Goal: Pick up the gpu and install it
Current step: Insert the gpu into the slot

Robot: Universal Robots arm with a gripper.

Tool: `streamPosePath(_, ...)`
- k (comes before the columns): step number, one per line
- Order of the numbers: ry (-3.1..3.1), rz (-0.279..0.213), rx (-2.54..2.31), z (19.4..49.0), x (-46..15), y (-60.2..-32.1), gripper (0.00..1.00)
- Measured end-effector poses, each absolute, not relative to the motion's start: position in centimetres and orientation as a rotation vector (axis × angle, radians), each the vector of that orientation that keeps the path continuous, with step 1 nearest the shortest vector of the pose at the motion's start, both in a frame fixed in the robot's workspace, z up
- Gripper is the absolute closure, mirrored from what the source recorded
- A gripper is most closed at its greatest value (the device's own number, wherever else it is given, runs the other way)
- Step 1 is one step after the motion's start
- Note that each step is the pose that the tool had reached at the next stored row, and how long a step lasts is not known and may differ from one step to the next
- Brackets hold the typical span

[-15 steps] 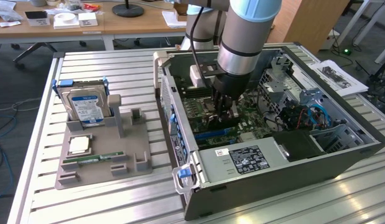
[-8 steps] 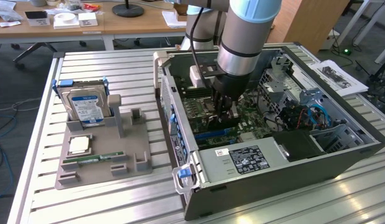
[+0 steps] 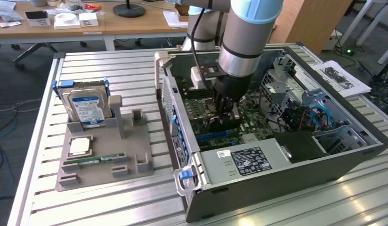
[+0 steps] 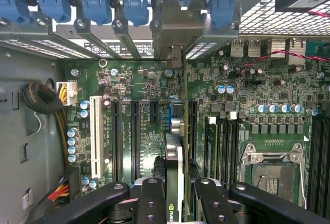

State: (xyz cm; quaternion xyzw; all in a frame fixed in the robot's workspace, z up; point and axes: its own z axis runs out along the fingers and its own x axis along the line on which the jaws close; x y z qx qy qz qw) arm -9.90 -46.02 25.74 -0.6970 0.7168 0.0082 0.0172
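My gripper (image 3: 224,118) reaches down into the open computer case (image 3: 344,155), over the green motherboard (image 3: 250,125). In the wrist view the gripper (image 4: 178,195) is shut on the gpu (image 4: 174,152), a thin dark card seen edge-on between the two black fingers (image 4: 152,198). The card stands upright on the motherboard (image 4: 139,79) in line with an expansion slot. Its grey metal bracket (image 4: 172,25) sits against the case's rear slot openings, between the blue clips (image 4: 129,2). Whether the card is fully seated cannot be told.
A grey holder (image 3: 128,157) on the slatted table, at the exterior view's left, carries a silver hard drive (image 3: 86,106), a processor chip (image 3: 79,146) and a green RAM stick (image 3: 93,160). Inside the case are the power supply (image 3: 244,160), the bare CPU socket (image 4: 271,170) and cable bundles (image 4: 41,100).
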Motion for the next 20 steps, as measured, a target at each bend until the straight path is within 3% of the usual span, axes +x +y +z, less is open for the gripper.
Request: streamPosePath(20, 2.235, 0.025, -2.158, 25.39, -10.02, -46.01, 0.73)
